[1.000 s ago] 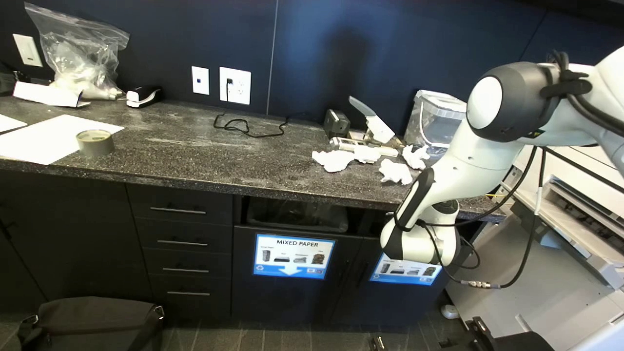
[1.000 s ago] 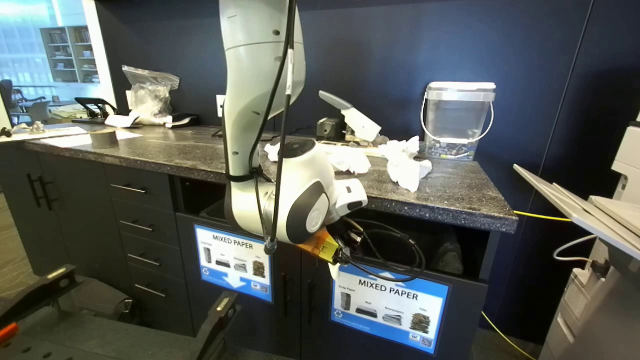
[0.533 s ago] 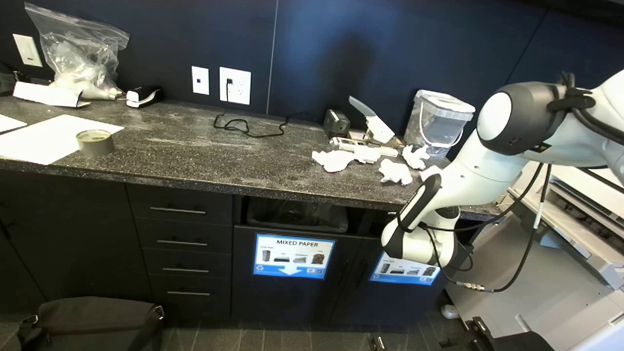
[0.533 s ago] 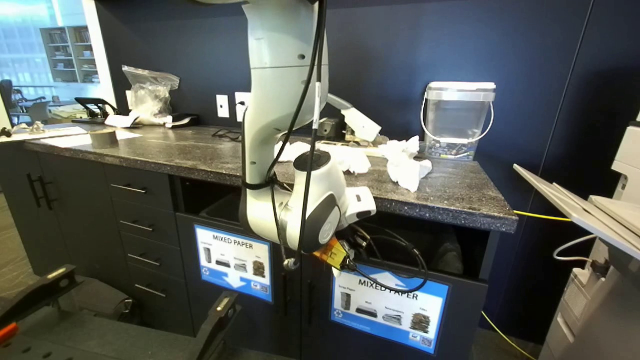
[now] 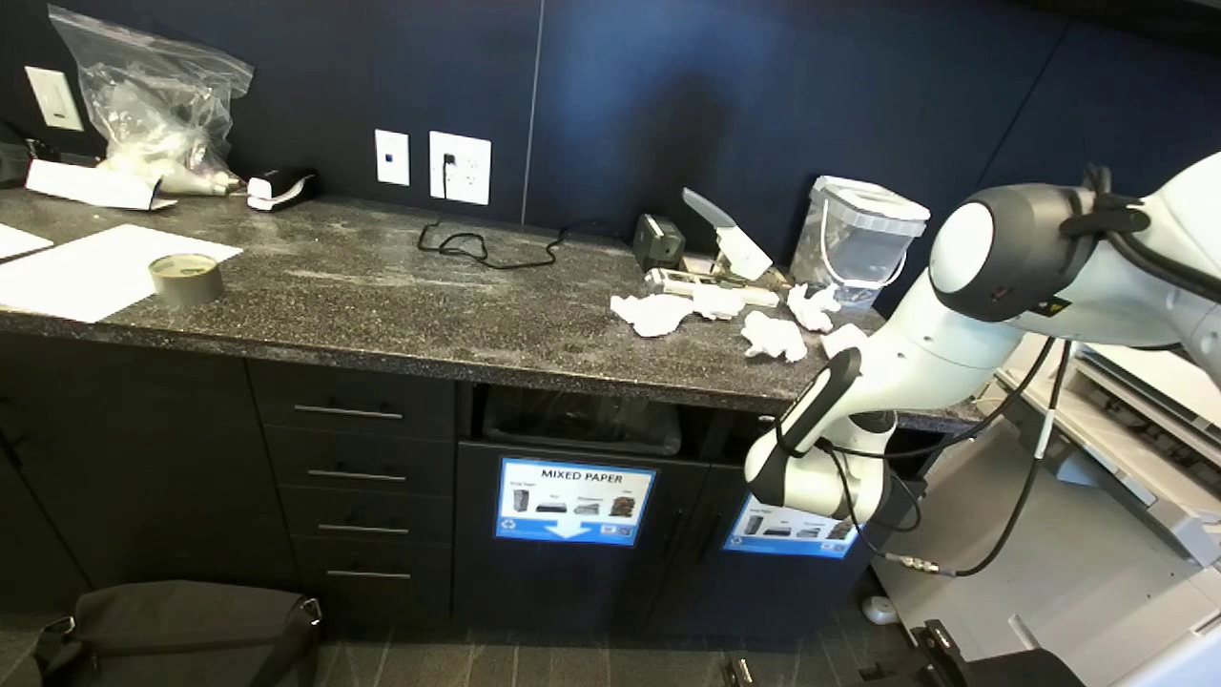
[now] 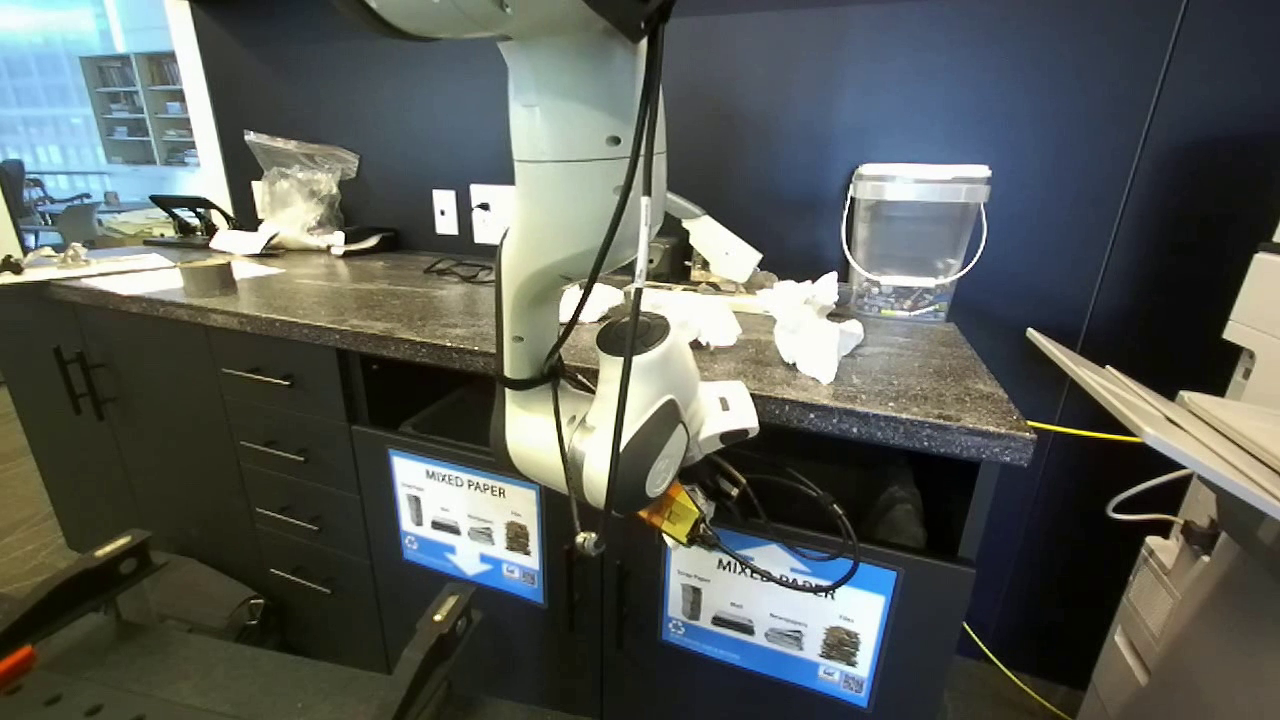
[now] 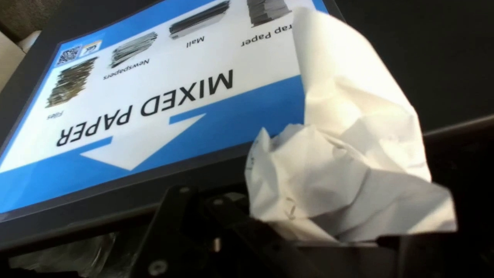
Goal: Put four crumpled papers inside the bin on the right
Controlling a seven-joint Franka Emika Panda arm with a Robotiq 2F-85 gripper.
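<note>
My gripper (image 7: 332,242) is shut on a white crumpled paper (image 7: 347,162), its fingers partly hidden by dark shadow and the paper. In both exterior views the wrist hides the fingers. The gripper is in front of the right cabinet door, near the right bin's dark opening (image 6: 890,500) under the counter. Clear liner (image 7: 69,255) shows at the bottom of the wrist view. Several more white crumpled papers lie on the counter: at the left of the group (image 5: 652,314), beside it (image 5: 717,302), near the front (image 5: 775,337), behind that (image 5: 813,307), and partly behind the arm (image 5: 841,340).
The counter's front edge (image 6: 880,425) overhangs the opening. A left bin (image 5: 582,420) sits under the counter. A stapler (image 5: 734,243) and a clear bucket (image 6: 915,235) stand behind the papers. A printer (image 5: 1126,420) stands at the right. A cable (image 6: 845,530) loops from the wrist.
The forearm has swung right and the elbow has lowered. The wrist has shifted a little right and down along the cabinet front. The papers on the counter have not moved.
</note>
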